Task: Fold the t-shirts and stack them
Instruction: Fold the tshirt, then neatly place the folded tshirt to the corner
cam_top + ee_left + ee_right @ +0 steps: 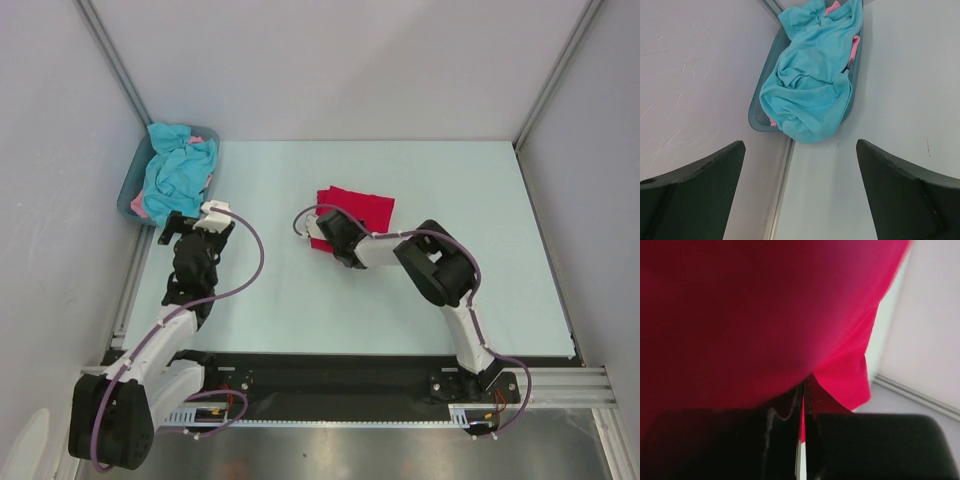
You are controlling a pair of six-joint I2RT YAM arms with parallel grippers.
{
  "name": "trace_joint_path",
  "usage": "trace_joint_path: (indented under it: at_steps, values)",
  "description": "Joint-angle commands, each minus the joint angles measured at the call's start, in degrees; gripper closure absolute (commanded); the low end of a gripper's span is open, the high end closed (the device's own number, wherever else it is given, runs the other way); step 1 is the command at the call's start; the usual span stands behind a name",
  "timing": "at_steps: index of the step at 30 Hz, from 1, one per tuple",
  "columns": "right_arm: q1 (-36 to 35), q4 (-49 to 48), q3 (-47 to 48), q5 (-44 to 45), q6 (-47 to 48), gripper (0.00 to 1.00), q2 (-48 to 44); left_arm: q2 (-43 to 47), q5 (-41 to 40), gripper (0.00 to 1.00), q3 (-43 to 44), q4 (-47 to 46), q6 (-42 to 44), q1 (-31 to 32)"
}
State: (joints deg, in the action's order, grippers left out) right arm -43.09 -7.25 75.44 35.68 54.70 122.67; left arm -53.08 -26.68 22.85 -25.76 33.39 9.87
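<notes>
A crimson red t-shirt (362, 207) lies folded on the pale table, a little behind its middle. My right gripper (322, 228) is at its near-left edge, shut with red cloth pinched between its jaws. In the right wrist view the red t-shirt (765, 315) fills most of the frame above the right gripper (803, 395). A turquoise t-shirt (180, 165) is heaped in the tub, with a pink t-shirt (197, 141) showing under it. My left gripper (187, 218) is open just in front of the tub. In the left wrist view the turquoise t-shirt (810, 90) and pink t-shirt (855, 50) lie beyond the empty left gripper (800, 145).
The grey-blue plastic tub (128, 190) stands in the far left corner against the side wall, and its rim (756, 112) shows in the left wrist view. White walls close the table on the left, back and right. A metal rail runs along the table's left edge.
</notes>
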Motion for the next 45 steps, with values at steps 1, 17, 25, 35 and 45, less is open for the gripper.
trace_joint_path:
  at_steps: [1, 17, 25, 35, 45]
  values:
    - [-2.2, -1.8, -2.4, -0.3, -1.1, 1.00, 3.2, 1.5, 0.9, 0.00, 1.8, -0.8, -1.2, -0.6]
    - [-0.1, 9.6, 5.5, 2.1, -5.7, 0.39, -11.1, 0.5, 10.1, 0.00, 2.5, 2.6, -0.4, -0.6]
    - [7.3, 33.0, 17.2, -7.6, -26.1, 0.03, -21.2, -3.1, 25.2, 0.00, 8.3, 14.8, -3.4, -0.4]
    - [6.4, 42.6, 16.6, -27.3, -36.2, 0.75, -19.7, -14.2, 32.9, 0.67, 14.7, 22.3, -0.7, 1.6]
    - [1.5, 40.9, 19.4, -33.7, -35.6, 1.00, -13.5, -6.3, 27.3, 1.00, 8.0, 14.7, -3.4, 0.6]
